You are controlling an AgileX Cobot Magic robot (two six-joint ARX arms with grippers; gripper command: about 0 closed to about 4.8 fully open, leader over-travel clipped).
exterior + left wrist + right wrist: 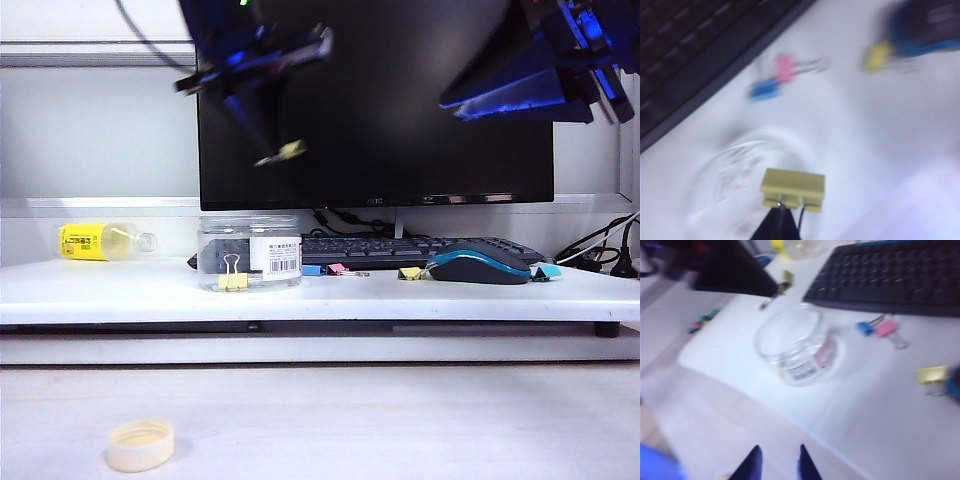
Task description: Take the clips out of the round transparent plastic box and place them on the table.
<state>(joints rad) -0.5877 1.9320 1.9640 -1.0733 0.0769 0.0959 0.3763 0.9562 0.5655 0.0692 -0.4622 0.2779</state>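
The round transparent plastic box (pixel 250 253) stands upright and uncapped on the white counter (pixel 120 290), in front of the left end of the black keyboard (pixel 400 248). Its barcode label faces the exterior camera. In the right wrist view the box (pixel 797 342) appears to have nothing inside; blur prevents a firm reading. One yellow clip (pixel 232 278) sits at the base of the box on its near side, in the exterior view; whether it is inside or just outside the wall cannot be determined.

The left pincer (pixel 285 153) is raised above the box, in front of the dark monitor (pixel 400 100). Its jaws are pressed together on the wire handles of a second yellow clip (pixel 793 188), which hangs directly over the box mouth in the left wrist view.

Clips lying on the counter:
- a blue clip (pixel 765 90) and a pink clip (pixel 785 68), touching, just beside the keyboard edge;
- a yellow clip (pixel 877 56) just beside the blue and black mouse (pixel 480 263);
- a light blue clip (pixel 547 270) on the far side of the mouse.

The right pincer (pixel 778 465) is held high at the right, well apart from the box, jaws spread and holding nothing.

A yellow-labelled bottle (pixel 100 240) lies on its side at the left of the counter. A pale round lid (pixel 140 445) rests on the lower surface in front.
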